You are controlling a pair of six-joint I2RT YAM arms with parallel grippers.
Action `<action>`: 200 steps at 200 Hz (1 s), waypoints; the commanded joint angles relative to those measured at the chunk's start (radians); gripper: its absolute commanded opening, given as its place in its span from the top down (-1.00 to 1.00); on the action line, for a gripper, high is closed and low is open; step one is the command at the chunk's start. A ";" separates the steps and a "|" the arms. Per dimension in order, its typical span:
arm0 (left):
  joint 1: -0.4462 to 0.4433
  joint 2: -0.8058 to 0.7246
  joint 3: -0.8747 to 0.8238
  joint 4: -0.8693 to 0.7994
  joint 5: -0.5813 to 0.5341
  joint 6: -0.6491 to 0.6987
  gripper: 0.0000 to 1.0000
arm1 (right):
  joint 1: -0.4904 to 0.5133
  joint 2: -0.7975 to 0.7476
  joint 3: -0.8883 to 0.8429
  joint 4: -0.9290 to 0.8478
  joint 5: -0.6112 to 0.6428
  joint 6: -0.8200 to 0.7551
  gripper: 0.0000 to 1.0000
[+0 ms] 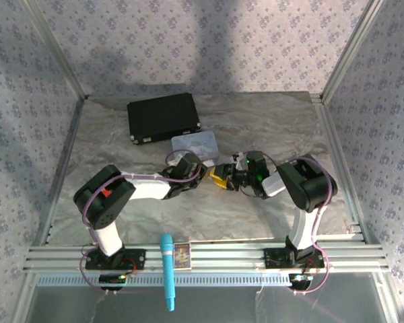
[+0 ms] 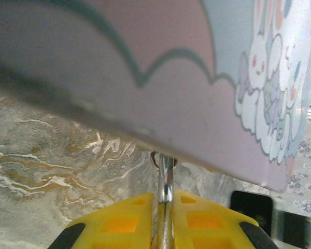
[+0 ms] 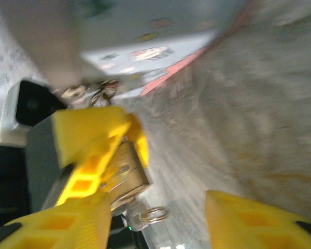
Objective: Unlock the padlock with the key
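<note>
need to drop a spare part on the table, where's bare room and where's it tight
Bare tabletop lies right of the pastel tin up to the right wall, and left of the left arm below the black case. Crowded mid-table, where both sets of fingers meet at the padlock.

A black case (image 1: 163,118) lies far back, a pastel tin (image 1: 194,142) just beside it; nearer, perhaps a blue toy microphone (image 1: 167,270).

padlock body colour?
The padlock body is brass-gold, clearest in the right wrist view.
</note>
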 commanded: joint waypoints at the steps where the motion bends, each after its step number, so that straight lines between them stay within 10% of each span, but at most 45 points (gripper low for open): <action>1: 0.000 -0.027 0.005 -0.112 0.022 -0.010 1.00 | 0.022 -0.097 0.051 -0.371 0.111 -0.220 -0.34; 12: 0.000 -0.035 0.005 -0.134 0.010 -0.005 1.00 | 0.033 -0.147 0.075 -0.496 0.174 -0.289 -0.99; 116: 0.018 -0.078 0.009 -0.257 0.012 0.111 1.00 | 0.331 -0.432 0.113 -0.709 0.970 -0.892 -1.00; 151: 0.021 -0.112 -0.001 -0.263 0.001 0.144 1.00 | 0.303 -0.369 0.219 -0.839 0.871 -0.964 -1.00; 176: 0.030 -0.132 0.004 -0.282 0.018 0.151 1.00 | 0.293 -0.357 0.191 -0.772 0.756 -1.020 -0.16; 200: 0.032 -0.142 0.020 -0.315 0.031 0.160 1.00 | 0.325 -0.358 0.129 -0.640 0.791 -1.058 -0.10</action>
